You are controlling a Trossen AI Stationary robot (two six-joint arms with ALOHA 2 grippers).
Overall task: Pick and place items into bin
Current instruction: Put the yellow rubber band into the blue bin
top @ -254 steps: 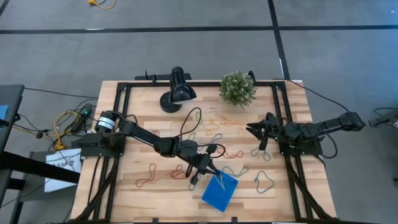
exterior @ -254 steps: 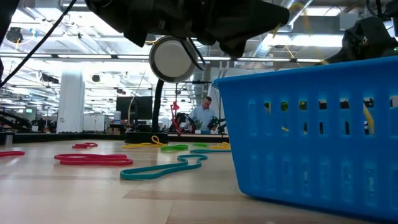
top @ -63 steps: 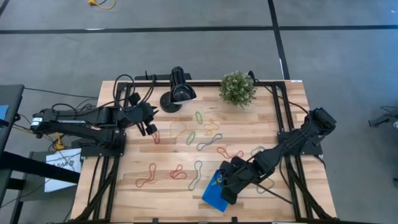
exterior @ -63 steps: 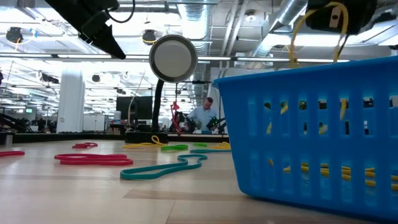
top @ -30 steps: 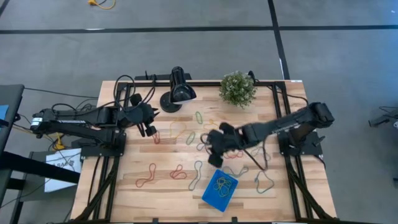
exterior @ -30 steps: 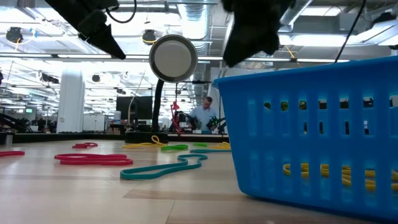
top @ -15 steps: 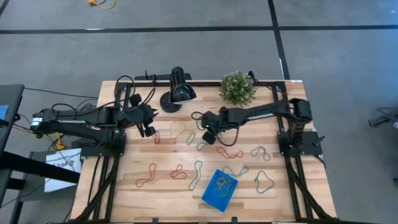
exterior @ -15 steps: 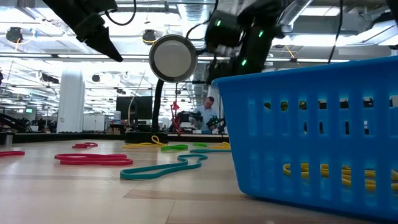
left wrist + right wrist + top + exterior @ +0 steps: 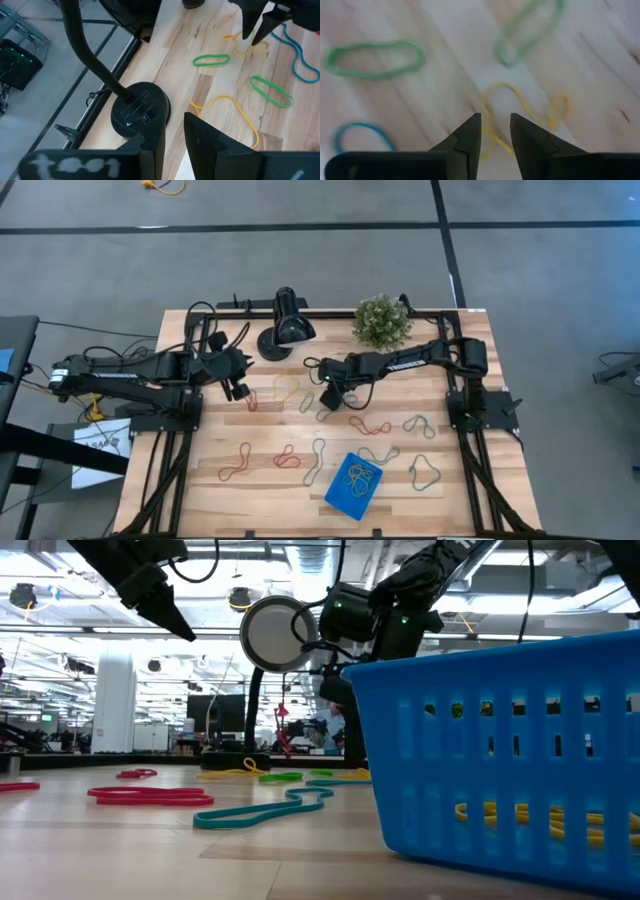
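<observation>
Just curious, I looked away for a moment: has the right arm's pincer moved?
Yes. The right pincer has swung away from the blue bin up the table toward the lamp, now over a yellow band.

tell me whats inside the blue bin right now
A tangle of rubber bands lies in the blue bin, mostly yellow with some darker loops. The low view shows yellow strands through the wall slots; the solid parts of the wall hide the rest.
</observation>
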